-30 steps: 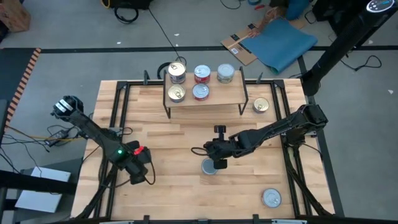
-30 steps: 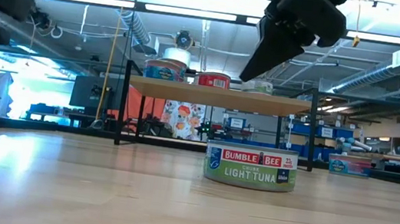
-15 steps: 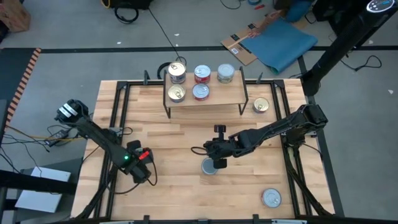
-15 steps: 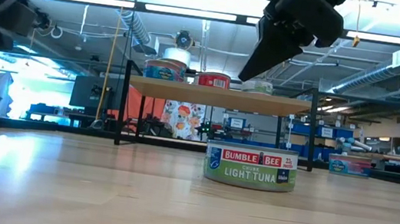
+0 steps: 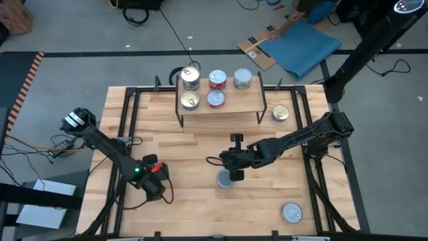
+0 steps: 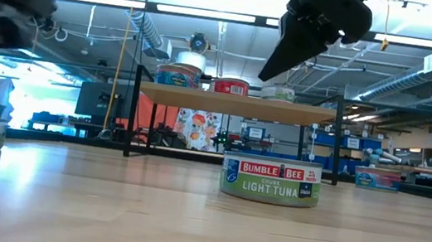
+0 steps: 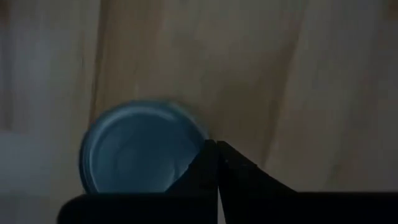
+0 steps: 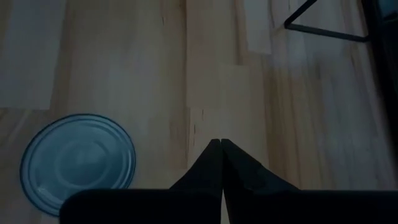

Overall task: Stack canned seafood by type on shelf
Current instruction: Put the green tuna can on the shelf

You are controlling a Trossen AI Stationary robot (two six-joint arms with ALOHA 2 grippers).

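Five tins on shelf (image 5: 231, 106); four loose on worktop (image 5: 187, 154). Right hand (image 5: 233, 175), fingers together and empty, hovers over tuna tin (image 5: 225, 179). Left hand (image 5: 155, 189) closed, empty.

Five tins (image 5: 215, 88) on shelf (image 5: 231, 107); four tins (image 5: 225, 179) upright on tabletop.

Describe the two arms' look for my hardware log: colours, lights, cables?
Both arms are dark, jointed tubes. The left arm shows a green light and a red patch near its wrist, plus a pale round fitting at its base end. The right arm is plain black with thin black cable looping near the wrist. Each gripper's two fingers are dark, tapering wedges.
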